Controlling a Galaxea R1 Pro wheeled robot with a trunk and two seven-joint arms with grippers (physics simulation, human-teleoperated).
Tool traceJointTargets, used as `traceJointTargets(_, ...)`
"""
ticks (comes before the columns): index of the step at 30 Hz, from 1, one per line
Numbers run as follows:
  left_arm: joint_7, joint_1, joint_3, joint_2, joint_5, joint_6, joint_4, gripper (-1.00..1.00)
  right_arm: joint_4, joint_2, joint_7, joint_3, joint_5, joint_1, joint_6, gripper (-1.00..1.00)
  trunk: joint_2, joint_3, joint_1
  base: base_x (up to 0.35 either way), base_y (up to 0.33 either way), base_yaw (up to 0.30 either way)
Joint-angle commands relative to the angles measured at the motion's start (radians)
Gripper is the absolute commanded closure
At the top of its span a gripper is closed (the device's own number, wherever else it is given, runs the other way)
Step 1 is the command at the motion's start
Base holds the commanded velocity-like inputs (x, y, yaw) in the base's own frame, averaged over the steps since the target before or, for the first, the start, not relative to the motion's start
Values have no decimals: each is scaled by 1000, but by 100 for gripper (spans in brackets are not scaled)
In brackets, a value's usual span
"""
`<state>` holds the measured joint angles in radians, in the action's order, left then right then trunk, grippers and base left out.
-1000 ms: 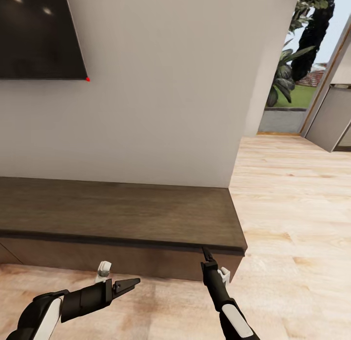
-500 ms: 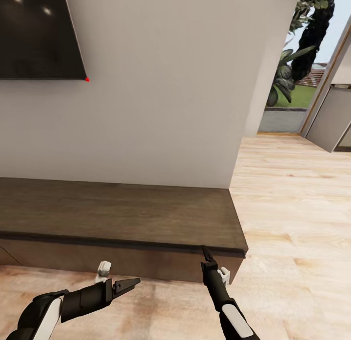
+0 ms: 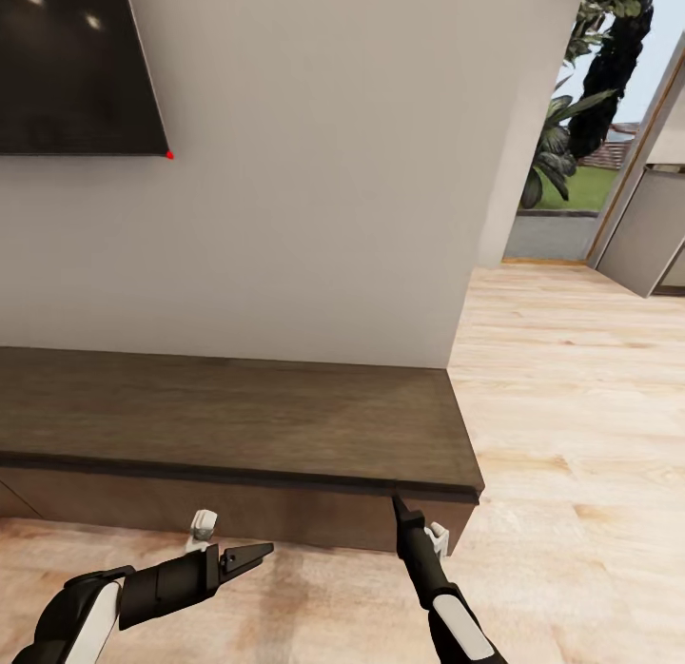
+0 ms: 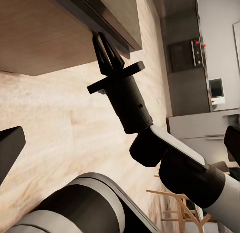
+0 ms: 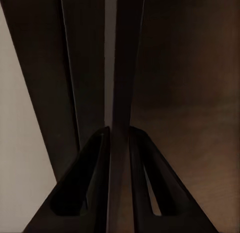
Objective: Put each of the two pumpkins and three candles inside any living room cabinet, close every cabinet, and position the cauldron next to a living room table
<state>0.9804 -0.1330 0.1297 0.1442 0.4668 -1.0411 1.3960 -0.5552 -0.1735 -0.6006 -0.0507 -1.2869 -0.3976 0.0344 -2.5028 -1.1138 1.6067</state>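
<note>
Against the wall, cabinet (image 3: 238, 426) fronts look shut. Right gripper (image 3: 399, 505) sits at the top edge of the end drawer front, jaws narrow around that edge (image 5: 120, 93), likely to work the handle-less drawer. Left gripper (image 3: 255, 553) idles nearby; its jaws are open.

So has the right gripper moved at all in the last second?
Yes, slightly. The right gripper has slipped down from the cabinet top's front lip onto the drawer front just beneath.
</note>
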Motion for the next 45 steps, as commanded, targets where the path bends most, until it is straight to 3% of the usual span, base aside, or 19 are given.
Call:
traceJointTargets(1, 4, 0, 1, 0, -2, -4, 0, -100, -2, -1, -11, -2, -12, -1, 7, 100, 0, -1, 0, 0, 0, 0)
traceJointTargets(17, 4, 0, 1, 0, -3, -4, 0, -100, -2, -1, -11, -1, -12, -1, 7, 100, 0, -1, 0, -3, 0, 0)
traceJointTargets(45, 4, 1, 1, 0, -4, -2, 0, -100, -2, -1, -12, -1, -11, -1, 7, 100, 0, -1, 0, -181, 0, 0)
